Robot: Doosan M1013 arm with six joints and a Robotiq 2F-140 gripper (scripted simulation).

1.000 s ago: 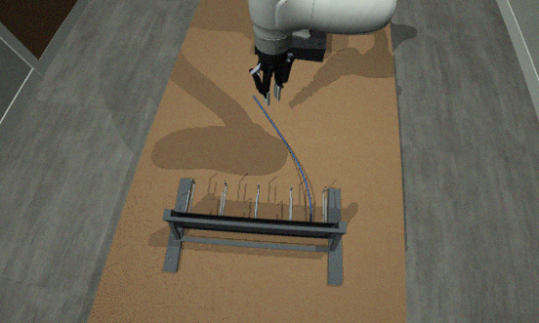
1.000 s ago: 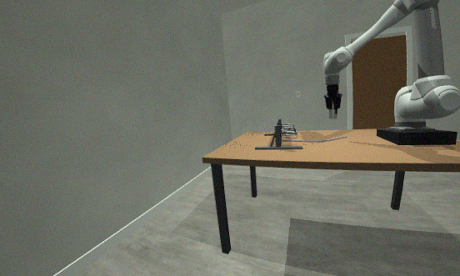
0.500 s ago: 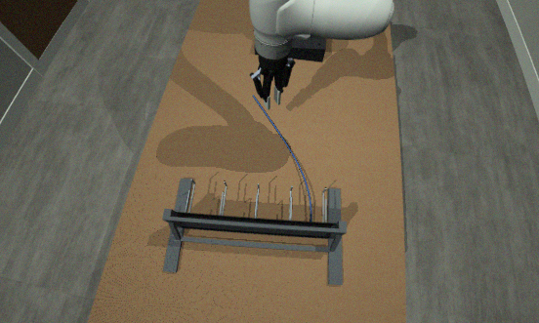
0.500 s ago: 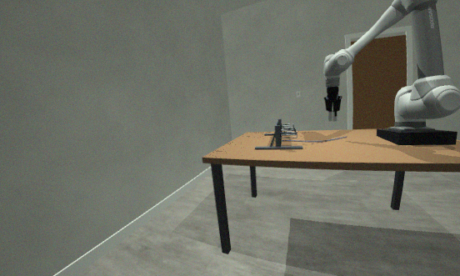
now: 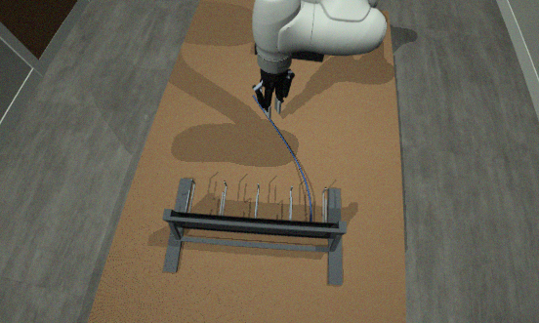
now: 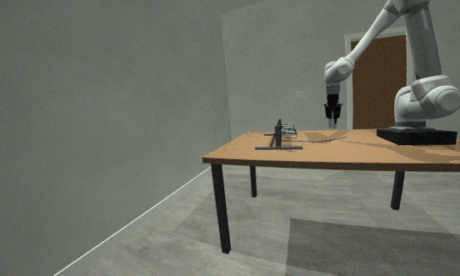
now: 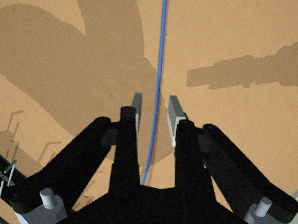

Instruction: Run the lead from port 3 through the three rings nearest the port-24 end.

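Observation:
The dark grey rack [image 5: 254, 225] [image 6: 277, 138] stands on the brown table [image 5: 371, 278] [image 6: 333, 155]. Its rings stick up in a row on the side towards the arm; the three at the left end in the top view [image 5: 223, 199] hold no lead. The blue lead [image 5: 293, 153] [image 6: 321, 141] [image 7: 160, 63] leaves the panel near its right end, passes between the two rightmost rings and lies on the table. My gripper [image 5: 273, 110] [image 6: 333, 122] [image 7: 155, 105] hangs above the lead's free end, fingers a little apart, with the lead lying below the gap and nothing held.
The arm's black base [image 6: 417, 136] sits at the far end of the table. The rack's two long feet [image 5: 172, 251] [image 5: 335, 265] reach towards the near end. Ring tips show at the left edge of the wrist view [image 7: 9, 173].

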